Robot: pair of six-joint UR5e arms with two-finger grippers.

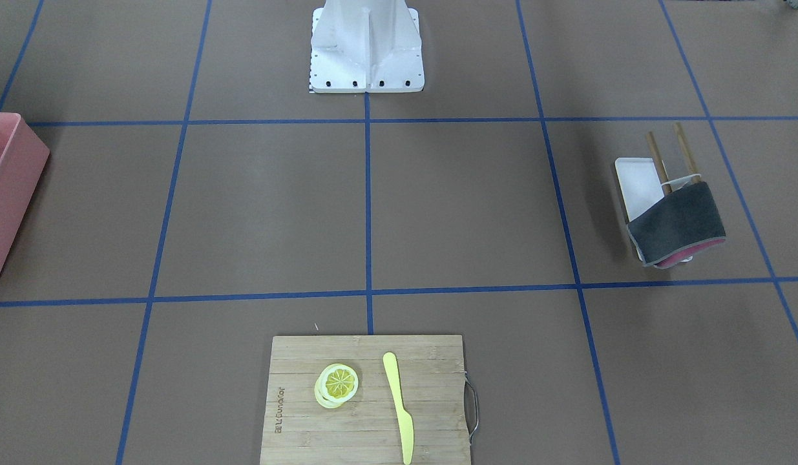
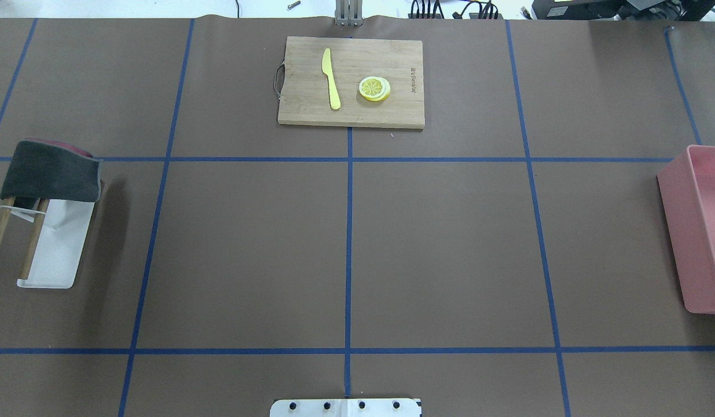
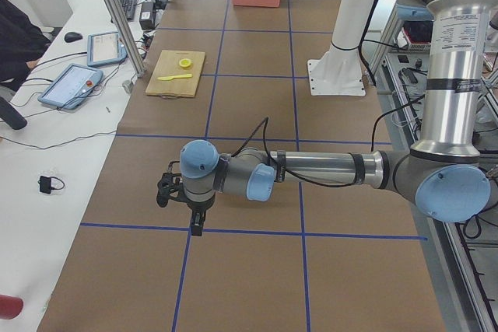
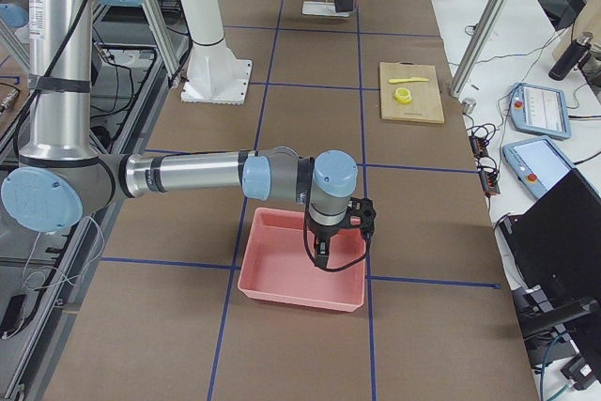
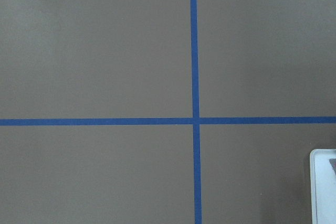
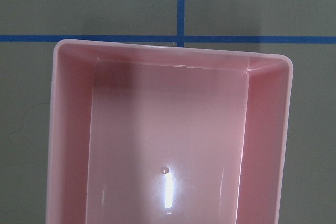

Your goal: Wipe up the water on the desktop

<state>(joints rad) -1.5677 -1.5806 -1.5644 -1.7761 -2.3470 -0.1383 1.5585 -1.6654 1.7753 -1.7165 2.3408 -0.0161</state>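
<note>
Hovering: left pincer (image 3: 196,226) above desktop (image 1: 463,206), right pincer (image 4: 322,255) above pink bin (image 4: 300,300); openness indiscernible.

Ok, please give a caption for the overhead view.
Brown desktop with cutting board, knife and lemon; grey cloth on rack left, pink bin right.

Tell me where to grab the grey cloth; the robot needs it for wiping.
Probably the top fold of the grey cloth, where it drapes over the wooden rack on the white tray. Come from above, jaws straddling the fold: it sits raised above the desktop with its lower edge hanging free, so it should lift straight off.
</note>
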